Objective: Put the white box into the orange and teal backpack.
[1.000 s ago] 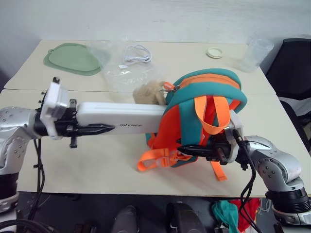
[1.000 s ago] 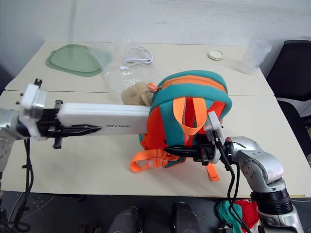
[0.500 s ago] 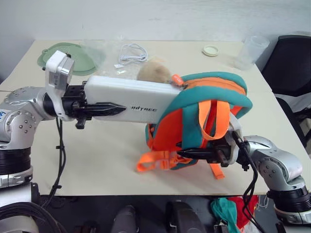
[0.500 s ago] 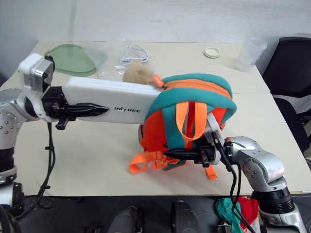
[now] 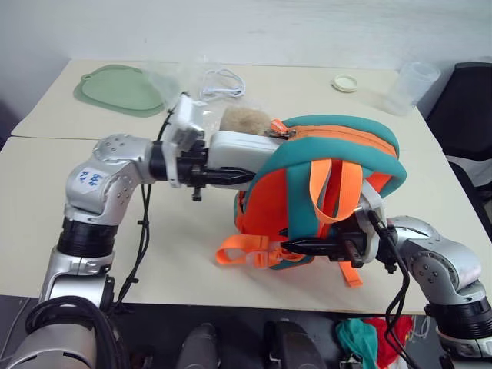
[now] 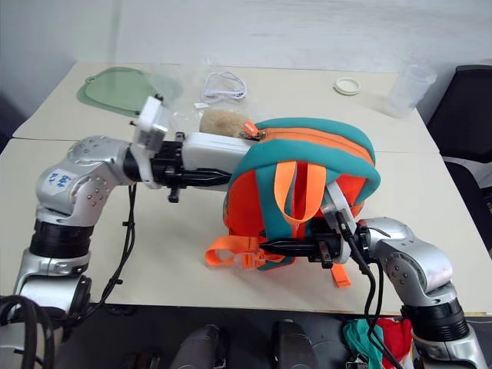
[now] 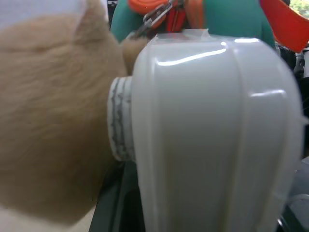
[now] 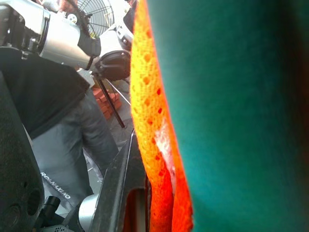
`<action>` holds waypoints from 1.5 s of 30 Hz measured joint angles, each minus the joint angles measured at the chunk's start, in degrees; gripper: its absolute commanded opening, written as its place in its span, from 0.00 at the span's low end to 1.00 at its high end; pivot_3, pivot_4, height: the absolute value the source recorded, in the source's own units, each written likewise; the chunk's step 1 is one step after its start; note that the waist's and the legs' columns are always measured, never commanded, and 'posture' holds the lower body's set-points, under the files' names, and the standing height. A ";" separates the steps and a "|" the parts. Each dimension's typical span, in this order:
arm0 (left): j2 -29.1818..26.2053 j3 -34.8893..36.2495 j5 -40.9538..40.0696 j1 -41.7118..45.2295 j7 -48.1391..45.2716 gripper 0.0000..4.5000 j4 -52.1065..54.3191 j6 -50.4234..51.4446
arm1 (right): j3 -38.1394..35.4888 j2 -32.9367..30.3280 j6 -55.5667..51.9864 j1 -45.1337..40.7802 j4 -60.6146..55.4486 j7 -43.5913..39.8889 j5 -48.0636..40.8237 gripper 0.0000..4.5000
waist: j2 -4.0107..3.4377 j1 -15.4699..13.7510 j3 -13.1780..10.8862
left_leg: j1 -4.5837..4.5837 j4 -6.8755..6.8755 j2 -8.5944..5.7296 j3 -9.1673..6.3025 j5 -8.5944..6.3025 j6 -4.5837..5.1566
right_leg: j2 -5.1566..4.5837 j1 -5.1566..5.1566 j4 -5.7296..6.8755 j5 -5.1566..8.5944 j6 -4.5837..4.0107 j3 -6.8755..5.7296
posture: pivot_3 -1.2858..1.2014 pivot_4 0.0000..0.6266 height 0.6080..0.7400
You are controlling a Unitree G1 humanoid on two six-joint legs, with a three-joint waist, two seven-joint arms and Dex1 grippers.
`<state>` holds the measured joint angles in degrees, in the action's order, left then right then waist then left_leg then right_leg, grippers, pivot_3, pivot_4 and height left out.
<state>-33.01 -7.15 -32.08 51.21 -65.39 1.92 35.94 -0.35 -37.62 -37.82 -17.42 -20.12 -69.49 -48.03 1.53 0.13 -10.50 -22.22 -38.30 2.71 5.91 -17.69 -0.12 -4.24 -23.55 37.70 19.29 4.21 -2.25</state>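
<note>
The orange and teal backpack stands upright on the table, its open side facing my left. A white box lies level with most of its length inside that opening; a short end sticks out. My left gripper is shut on that end, one black finger running along the box's side. In the left wrist view the white box sits beside the tan fuzzy ball. My right gripper is shut on the backpack's lower front, on orange webbing and teal trim.
At the back of the table lie a green mat, a clear bag with a white cable, a white lid and a clear cup. A black chair stands at the right.
My left gripper has moved right toward the backpack, sliding the white box much deeper into it; the lettering is now hidden inside. The right gripper has stayed in place on the backpack.
</note>
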 measured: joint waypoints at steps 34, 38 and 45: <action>-12.90 10.00 2.62 -5.79 -14.60 1.00 -10.13 -4.15 | -0.05 0.13 2.02 2.59 -1.88 2.06 1.54 0.14 | -0.03 -0.19 -0.02 | -0.11 -0.26 -0.04 -0.37 0.01 0.04 | -0.12 0.13 0.01 0.04 -0.07 -0.34 | 0.52 0.24 1.00; -7.32 11.70 1.76 -3.89 -9.81 1.00 -10.31 -4.97 | 0.03 0.07 2.47 2.70 -1.73 1.53 1.87 0.14 | -0.03 -0.11 -0.01 | -0.12 -0.31 -0.04 -0.39 0.00 0.06 | -0.12 0.16 0.07 0.03 -0.05 -0.37 | 0.52 0.24 1.00; 3.07 8.17 2.99 -1.24 -5.60 1.00 -11.94 -8.70 | 0.10 0.00 2.80 2.70 -0.44 0.31 2.44 0.14 | -0.03 -0.02 -0.02 | -0.12 -0.38 -0.03 -0.38 0.01 0.05 | -0.07 0.15 0.08 0.03 -0.05 -0.38 | 0.52 0.24 1.00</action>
<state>-29.94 1.02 -29.08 49.97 -70.99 -10.02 27.23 -0.26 -37.62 -35.02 -14.72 -20.55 -69.17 -45.59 1.50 0.12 -10.51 -22.34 -38.68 2.69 5.53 -17.68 -0.08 -4.31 -23.40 37.78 19.32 4.16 -2.63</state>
